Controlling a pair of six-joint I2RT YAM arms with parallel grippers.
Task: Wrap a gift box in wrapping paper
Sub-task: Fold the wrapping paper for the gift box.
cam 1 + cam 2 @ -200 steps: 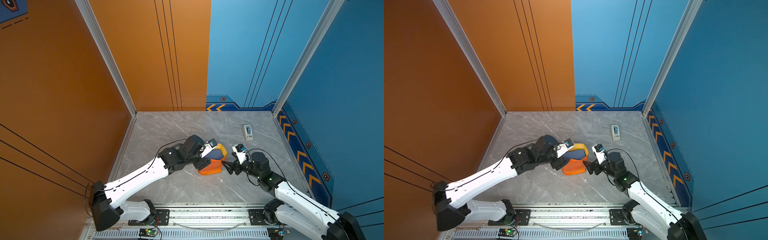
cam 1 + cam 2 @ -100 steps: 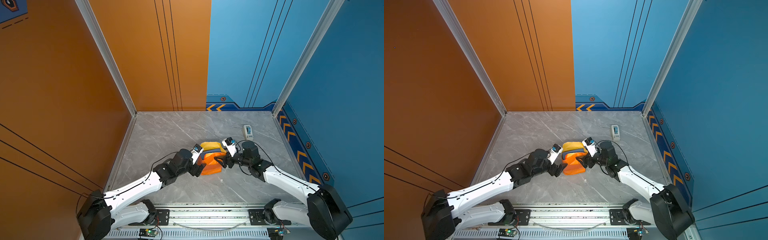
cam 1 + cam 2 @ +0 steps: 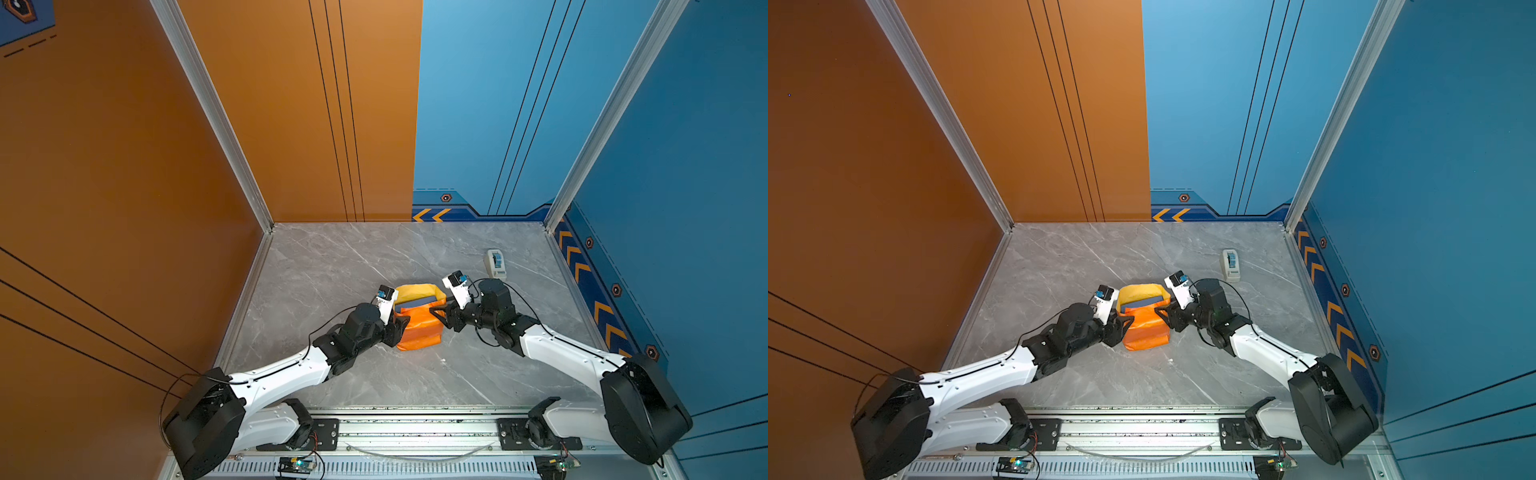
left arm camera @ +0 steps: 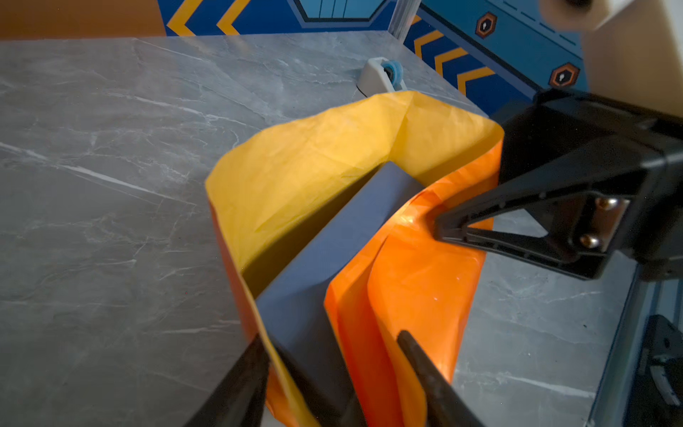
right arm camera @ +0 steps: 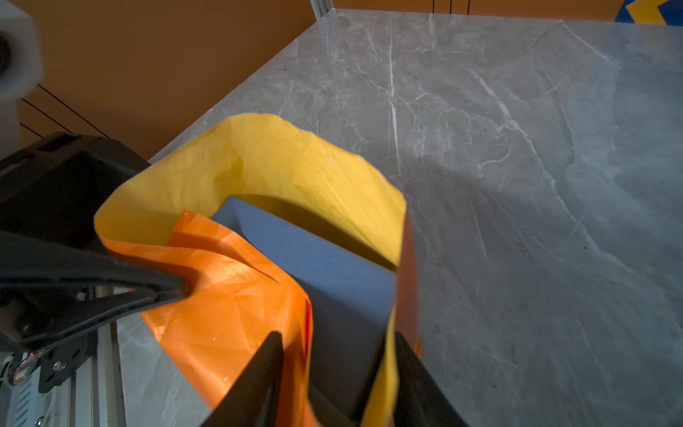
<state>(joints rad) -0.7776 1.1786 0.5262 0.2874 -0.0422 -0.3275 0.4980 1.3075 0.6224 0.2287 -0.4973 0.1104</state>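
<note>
The navy gift box (image 4: 332, 251) stands on edge mid-table, its top edge (image 3: 419, 300) showing in both top views. The wrapping paper (image 3: 417, 332) is folded up round it, orange outside, pale yellow (image 5: 258, 166) inside, and open at the top. My left gripper (image 4: 330, 340) is at the box's left end. My right gripper (image 5: 337, 336) is at the opposite end. Each has one finger on either side of the box, its jaws still part open round the loose paper. In a top view the two grippers (image 3: 1125, 322) (image 3: 1160, 311) face each other across the bundle.
A small white tape dispenser (image 3: 495, 262) with a blue roll sits on the grey marble table (image 3: 332, 266) behind the right arm, near the blue side wall. Orange walls stand at the left and back, and a metal rail runs along the front edge.
Both arms have come in to the bundle's two ends, and both pairs of jaws have narrowed round it. The paper now stands up round the box.
</note>
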